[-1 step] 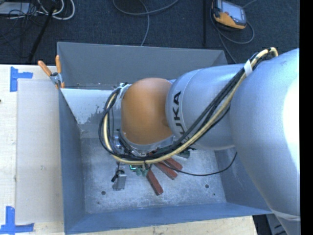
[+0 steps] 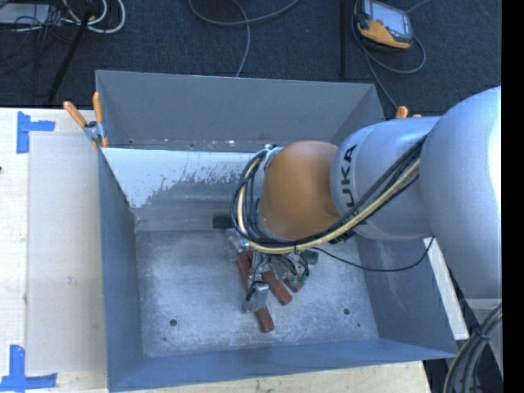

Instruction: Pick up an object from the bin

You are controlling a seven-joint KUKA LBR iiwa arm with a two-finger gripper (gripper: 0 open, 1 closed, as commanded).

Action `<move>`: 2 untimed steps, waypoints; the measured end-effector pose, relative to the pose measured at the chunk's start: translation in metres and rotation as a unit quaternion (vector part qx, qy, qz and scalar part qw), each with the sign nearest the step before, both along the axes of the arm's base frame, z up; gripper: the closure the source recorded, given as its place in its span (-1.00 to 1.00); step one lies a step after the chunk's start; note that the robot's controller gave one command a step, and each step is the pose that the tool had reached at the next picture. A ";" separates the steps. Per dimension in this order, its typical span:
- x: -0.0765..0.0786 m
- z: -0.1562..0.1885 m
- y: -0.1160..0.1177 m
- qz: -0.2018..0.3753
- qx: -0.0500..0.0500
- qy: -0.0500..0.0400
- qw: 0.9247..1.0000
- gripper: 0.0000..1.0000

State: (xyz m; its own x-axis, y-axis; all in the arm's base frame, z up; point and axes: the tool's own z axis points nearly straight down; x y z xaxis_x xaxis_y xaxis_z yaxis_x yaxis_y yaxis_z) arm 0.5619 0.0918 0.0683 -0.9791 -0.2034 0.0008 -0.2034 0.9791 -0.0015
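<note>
The arm's orange cover [image 2: 295,188] hangs low inside the bin [image 2: 164,301]. The gripper [image 2: 260,291] sits just under the cover's lower edge, down among a small clump of reddish-brown sticks [image 2: 265,321] on the bin floor. One stick pokes out past the gripper on the side away from the cover. Others lie crossed right beneath the cover, with a dark-green thing [image 2: 304,270] close against them, just under the cover's lower right. A small dark thing [image 2: 221,220] lies apart, by the cover's left edge.

I cannot tell how wide the gripper stands or whether it has hold of anything, because the cover and its cables hide much of it. By my reading this is the grasp step: the gripper is at floor level in the clump, and nothing looks lifted. The next move would call for a firm close on one stick, then a straight lift, so the crossed sticks are not dragged up or knocked against the catch
</note>
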 end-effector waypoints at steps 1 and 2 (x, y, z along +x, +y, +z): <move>-0.042 0.032 -0.059 -0.028 0.000 0.001 1.000 -1.00; 0.056 0.044 -0.070 -0.107 0.001 -0.003 0.994 -1.00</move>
State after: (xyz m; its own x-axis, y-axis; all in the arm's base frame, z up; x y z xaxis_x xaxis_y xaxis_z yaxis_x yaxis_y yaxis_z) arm 0.6179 0.0220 0.1119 -0.9999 0.0105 -0.0051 0.0105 0.9999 0.0001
